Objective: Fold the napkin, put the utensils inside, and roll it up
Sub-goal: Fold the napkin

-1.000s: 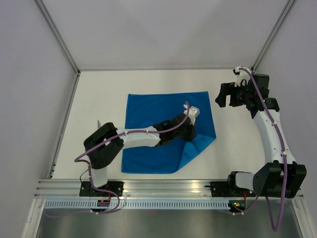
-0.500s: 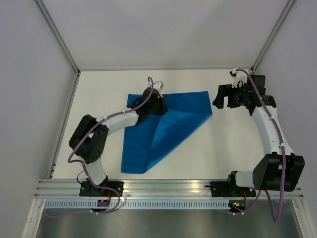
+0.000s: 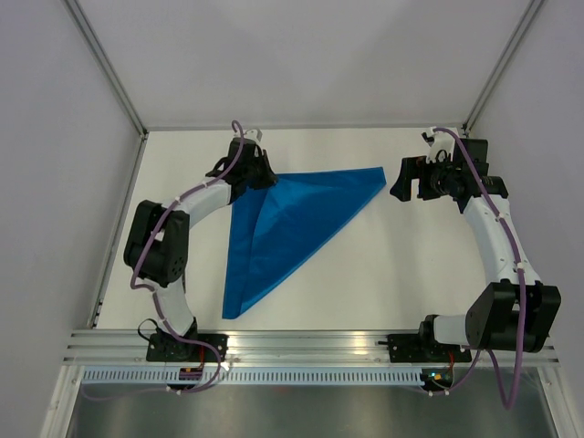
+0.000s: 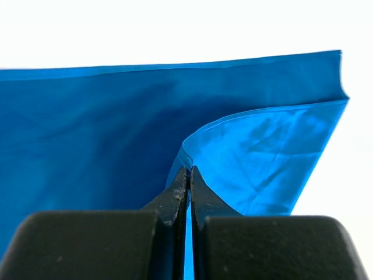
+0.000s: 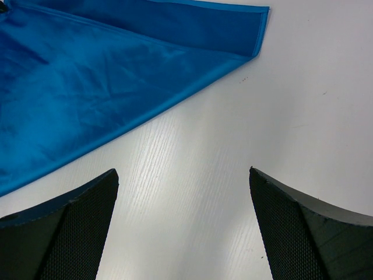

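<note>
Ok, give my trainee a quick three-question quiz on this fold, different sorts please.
1. True or false: the left gripper is shut on the bright blue cloth napkin.
2. Seen from above, the napkin lies roughly as: A square, B triangle, C roll?
3. Fill in: over the white table, the right gripper stands ___.
Key: 1 true; 2 B; 3 open.

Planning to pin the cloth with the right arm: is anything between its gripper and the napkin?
Nothing visible. Only bare table lies between the open right gripper and the nearest corner of the napkin. The left gripper grips its near-right corner, carried over toward the far-left one.
</note>
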{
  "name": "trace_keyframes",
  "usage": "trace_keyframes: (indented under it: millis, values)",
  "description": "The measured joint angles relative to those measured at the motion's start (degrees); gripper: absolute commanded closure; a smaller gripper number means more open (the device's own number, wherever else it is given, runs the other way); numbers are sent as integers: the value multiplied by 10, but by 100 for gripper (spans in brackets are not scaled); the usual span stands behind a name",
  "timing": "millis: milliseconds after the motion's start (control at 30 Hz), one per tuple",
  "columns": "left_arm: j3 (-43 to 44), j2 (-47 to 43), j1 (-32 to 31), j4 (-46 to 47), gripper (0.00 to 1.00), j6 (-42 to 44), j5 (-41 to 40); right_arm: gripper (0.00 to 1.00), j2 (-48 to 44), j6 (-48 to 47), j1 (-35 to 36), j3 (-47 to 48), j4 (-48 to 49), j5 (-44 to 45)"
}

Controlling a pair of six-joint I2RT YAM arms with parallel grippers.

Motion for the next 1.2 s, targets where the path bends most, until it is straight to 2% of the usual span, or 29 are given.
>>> trace_keyframes:
  millis: [700,1200]
  values:
    - [39,29,71,-36,98,0,14,2,0,-4,0,-1,0,-2]
    - [62,57,96,-52,98,0,17,2,0,-4,0,-1,0,-3]
